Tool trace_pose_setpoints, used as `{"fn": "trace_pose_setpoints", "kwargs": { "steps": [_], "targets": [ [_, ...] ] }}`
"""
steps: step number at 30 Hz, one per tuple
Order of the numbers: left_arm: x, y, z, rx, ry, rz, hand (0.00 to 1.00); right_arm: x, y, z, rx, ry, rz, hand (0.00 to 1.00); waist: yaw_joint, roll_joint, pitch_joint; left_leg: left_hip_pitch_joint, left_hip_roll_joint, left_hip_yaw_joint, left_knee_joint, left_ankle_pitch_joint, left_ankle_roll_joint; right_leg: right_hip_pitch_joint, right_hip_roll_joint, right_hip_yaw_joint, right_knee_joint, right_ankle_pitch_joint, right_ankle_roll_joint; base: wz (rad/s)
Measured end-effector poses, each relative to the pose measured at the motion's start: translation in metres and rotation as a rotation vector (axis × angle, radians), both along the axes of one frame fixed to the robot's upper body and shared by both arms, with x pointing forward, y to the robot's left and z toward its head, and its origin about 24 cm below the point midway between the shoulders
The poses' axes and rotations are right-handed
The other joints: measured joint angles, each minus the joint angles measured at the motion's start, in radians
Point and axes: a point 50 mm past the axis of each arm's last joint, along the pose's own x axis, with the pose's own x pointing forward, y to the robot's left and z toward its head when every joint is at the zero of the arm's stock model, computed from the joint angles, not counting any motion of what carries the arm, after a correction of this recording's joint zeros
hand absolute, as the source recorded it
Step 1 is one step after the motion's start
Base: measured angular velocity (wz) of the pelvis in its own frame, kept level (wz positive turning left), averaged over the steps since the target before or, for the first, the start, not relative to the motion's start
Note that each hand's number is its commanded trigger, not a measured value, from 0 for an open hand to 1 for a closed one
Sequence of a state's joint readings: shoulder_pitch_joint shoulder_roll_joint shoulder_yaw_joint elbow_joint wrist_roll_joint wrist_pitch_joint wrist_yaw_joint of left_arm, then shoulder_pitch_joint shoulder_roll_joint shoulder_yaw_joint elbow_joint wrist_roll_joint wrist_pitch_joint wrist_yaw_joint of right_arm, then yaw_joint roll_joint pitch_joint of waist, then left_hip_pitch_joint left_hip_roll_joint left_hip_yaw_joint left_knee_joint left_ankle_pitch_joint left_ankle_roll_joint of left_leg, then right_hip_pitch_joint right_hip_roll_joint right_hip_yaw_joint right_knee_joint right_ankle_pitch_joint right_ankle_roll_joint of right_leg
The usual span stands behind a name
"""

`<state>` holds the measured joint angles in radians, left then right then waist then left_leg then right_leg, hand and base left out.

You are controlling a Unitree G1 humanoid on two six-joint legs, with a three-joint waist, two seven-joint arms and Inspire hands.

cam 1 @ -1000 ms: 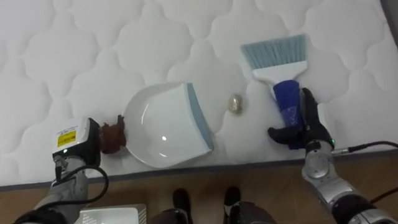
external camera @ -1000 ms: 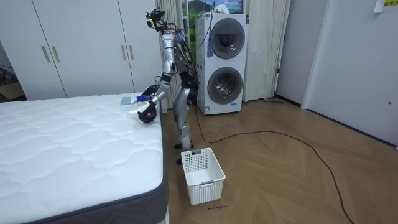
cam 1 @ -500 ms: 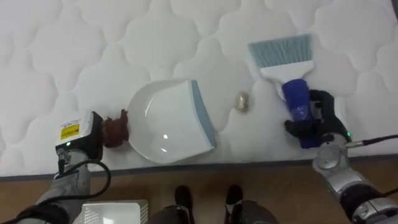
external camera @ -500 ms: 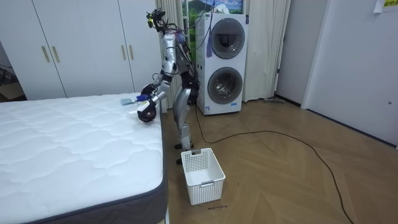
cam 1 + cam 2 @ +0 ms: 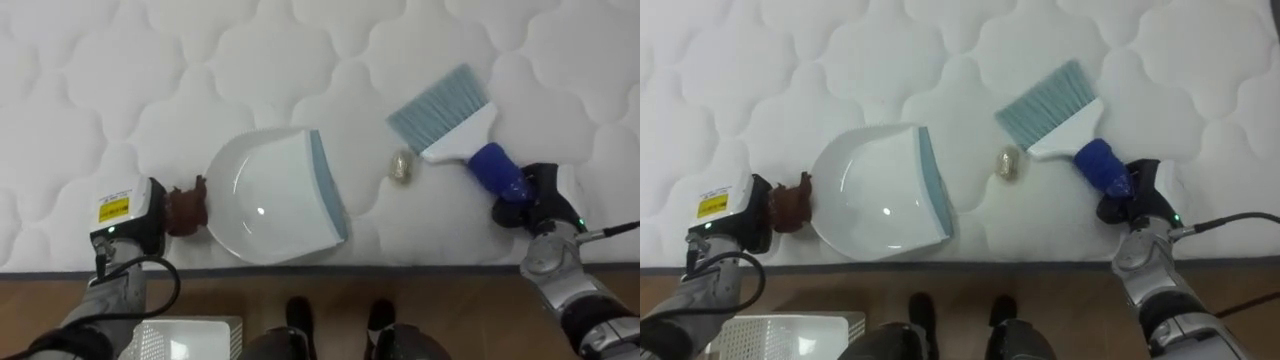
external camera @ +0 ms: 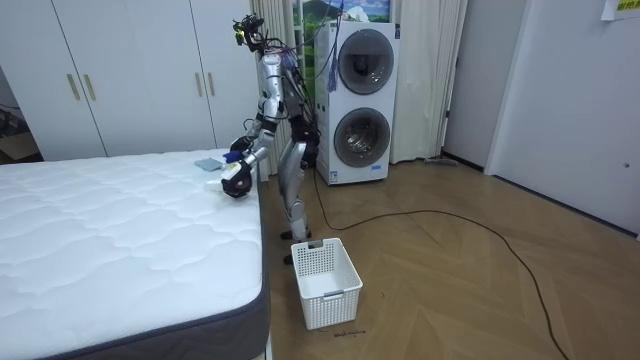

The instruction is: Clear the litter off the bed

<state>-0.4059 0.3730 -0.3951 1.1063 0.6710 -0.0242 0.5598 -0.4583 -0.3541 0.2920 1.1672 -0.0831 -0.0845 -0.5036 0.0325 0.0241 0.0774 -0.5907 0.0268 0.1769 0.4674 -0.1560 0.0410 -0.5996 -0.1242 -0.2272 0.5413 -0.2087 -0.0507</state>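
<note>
Scrap (image 5: 402, 166): on the mattress (image 5: 150, 70), just right of the dustpan (image 5: 270, 195) lip, beside the bristles.
Right hand (image 5: 540, 200): curled round the brush (image 5: 455, 125) handle; brush slants toward the dustpan.
Left hand (image 5: 125, 220): grips the dustpan's handle.

A home bedroom: quilted mattress (image 6: 110, 230), white wardrobes (image 6: 130, 75), stacked washing machines (image 6: 360, 100).

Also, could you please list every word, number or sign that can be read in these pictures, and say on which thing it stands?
On the left hand, a yellow label: dark print, too small to read.
High on the wall in the room view, a white sign: too small to read.
The right hand, brush, dustpan and mattress: no text seen.
Nothing can be quoted.
</note>
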Motion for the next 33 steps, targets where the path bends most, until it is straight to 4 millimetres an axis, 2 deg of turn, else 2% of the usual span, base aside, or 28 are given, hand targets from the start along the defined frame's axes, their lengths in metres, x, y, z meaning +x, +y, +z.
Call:
{"fn": "trace_pose_setpoints", "kwargs": {
  "steps": [13,19,25,28,31,32,33],
  "targets": [
    [0.001,-0.002,0.001,0.03,-0.006,-0.006,1.0,-0.002,-0.002,-0.003,0.006,0.029,-0.006,1.0,0.0,0.003,-0.003,0.002,0.001,-0.005,-0.001,0.0,0.0,0.007,0.002,-0.005,-0.008,0.002,0.001,0.0],
    [0.001,-0.004,0.0,0.034,-0.01,-0.012,1.0,-0.007,-0.004,-0.006,0.0,0.049,-0.02,1.0,-0.001,0.009,-0.0067,0.008,0.004,-0.021,-0.001,0.0,0.0,0.027,0.002,-0.023,-0.018,0.002,0.001,0.07],
    [0.002,-0.004,0.001,0.052,-0.01,-0.022,1.0,-0.009,-0.013,-0.005,-0.014,0.055,-0.041,1.0,-0.005,0.007,-0.0068,0.009,-0.004,-0.019,-0.001,0.001,0.001,0.018,-0.013,-0.02,0.005,-0.005,0.005,0.03],
    [0.003,-0.004,0.002,0.061,-0.016,-0.022,1.0,-0.008,-0.016,-0.003,-0.012,0.059,-0.04,1.0,-0.003,-0.002,-0.005,0.005,-0.006,-0.016,0.006,0.001,0.002,0.011,-0.016,-0.012,0.014,-0.006,0.007,-0.03],
    [0.007,0.002,0.01,0.102,-0.043,-0.03,1.0,-0.007,-0.022,0.001,-0.031,0.065,-0.056,1.0,-0.003,-0.034,-0.006,-0.018,-0.009,-0.014,0.019,0.002,0.003,-0.021,-0.02,-0.002,0.04,-0.009,0.005,-0.03],
    [0.011,0.005,0.016,0.128,-0.064,-0.039,1.0,-0.008,-0.03,0.004,-0.052,0.077,-0.073,1.0,-0.006,-0.051,-0.0049,-0.029,-0.012,-0.014,0.025,0.004,0.006,-0.036,-0.025,-0.002,0.054,-0.012,0.004,0.05],
    [0.012,0.006,0.019,0.143,-0.076,-0.043,1.0,-0.009,-0.034,0.005,-0.064,0.081,-0.08,1.0,-0.006,-0.058,-0.0038,-0.035,-0.011,-0.014,0.031,0.004,0.007,-0.039,-0.026,-0.002,0.058,-0.012,0.004,0.05]
  ]
}}
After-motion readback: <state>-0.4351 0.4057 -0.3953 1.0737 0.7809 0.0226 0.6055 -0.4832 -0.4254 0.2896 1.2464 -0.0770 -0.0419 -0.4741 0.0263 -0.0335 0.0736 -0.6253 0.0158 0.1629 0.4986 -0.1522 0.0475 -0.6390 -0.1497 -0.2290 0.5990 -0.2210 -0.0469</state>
